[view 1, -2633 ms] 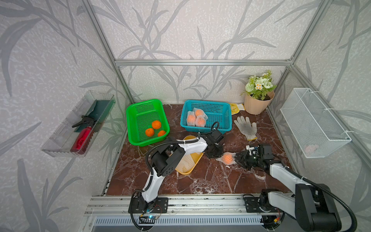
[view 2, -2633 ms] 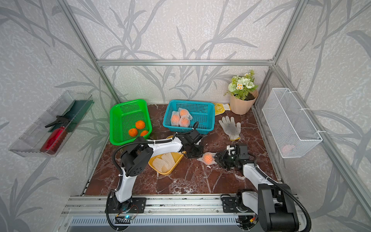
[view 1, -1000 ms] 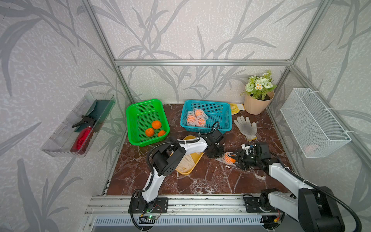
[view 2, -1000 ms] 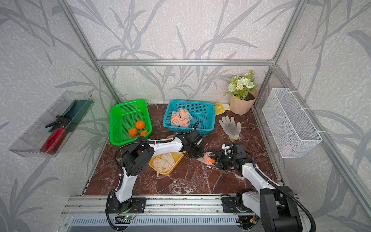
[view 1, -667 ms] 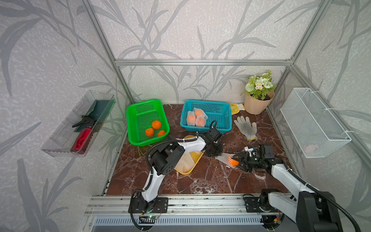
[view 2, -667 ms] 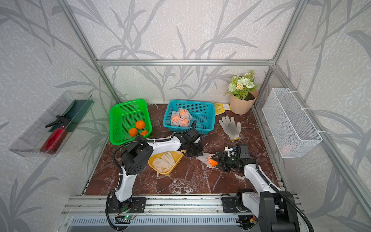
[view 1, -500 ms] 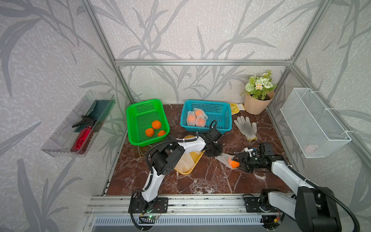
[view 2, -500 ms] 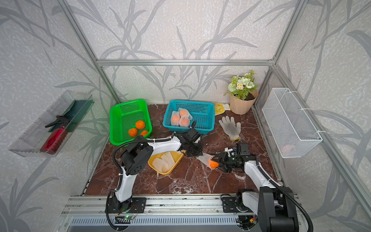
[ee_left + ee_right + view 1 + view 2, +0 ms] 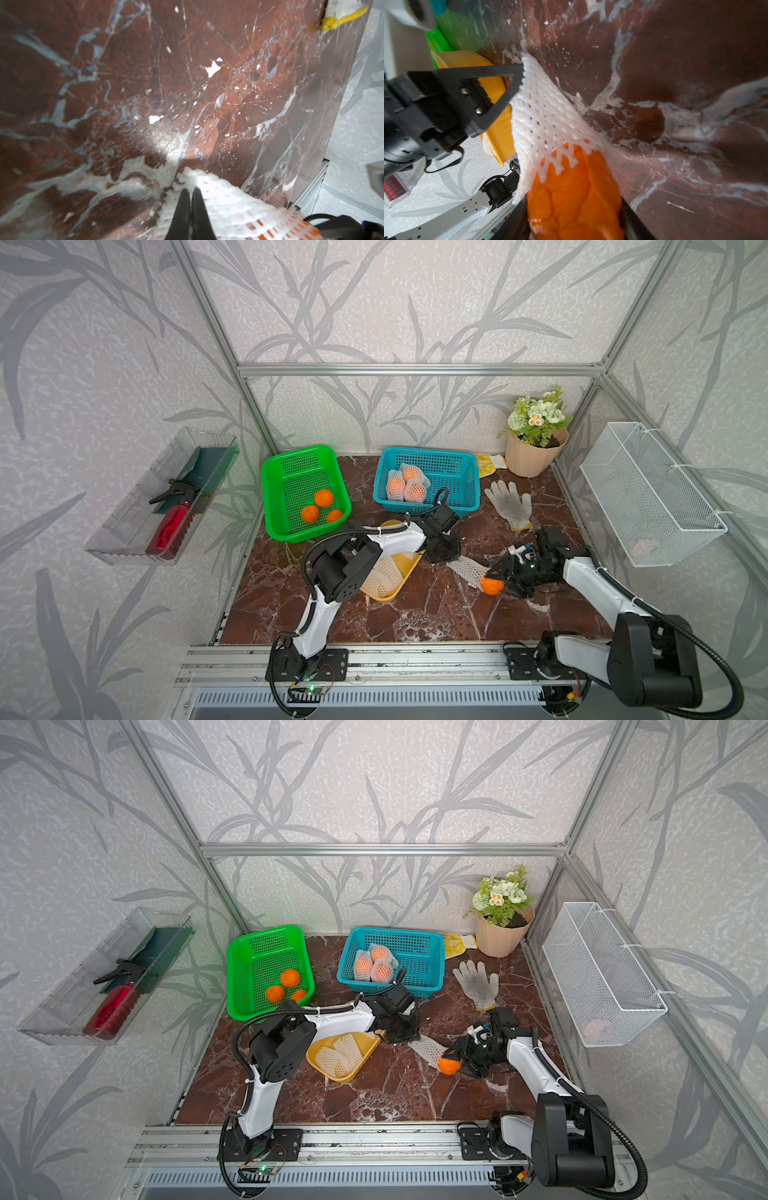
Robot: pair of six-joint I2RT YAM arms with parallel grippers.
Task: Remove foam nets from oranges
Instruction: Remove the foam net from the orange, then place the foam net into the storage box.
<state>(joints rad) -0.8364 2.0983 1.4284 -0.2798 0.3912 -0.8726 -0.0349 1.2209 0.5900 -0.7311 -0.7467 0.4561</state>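
Meanwhile, left gripper (image 9: 450, 559) pinches one foam net (image 9: 467, 570), right gripper (image 9: 498, 580) clasps one orange (image 9: 491, 585); three bare oranges (image 9: 323, 497), three netted oranges (image 9: 396, 487) sit behind; tabletop (image 9: 415, 614) lies open toward front edge.

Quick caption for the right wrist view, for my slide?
Right gripper holds the orange while the left gripper pinches the foam net, nearly off.
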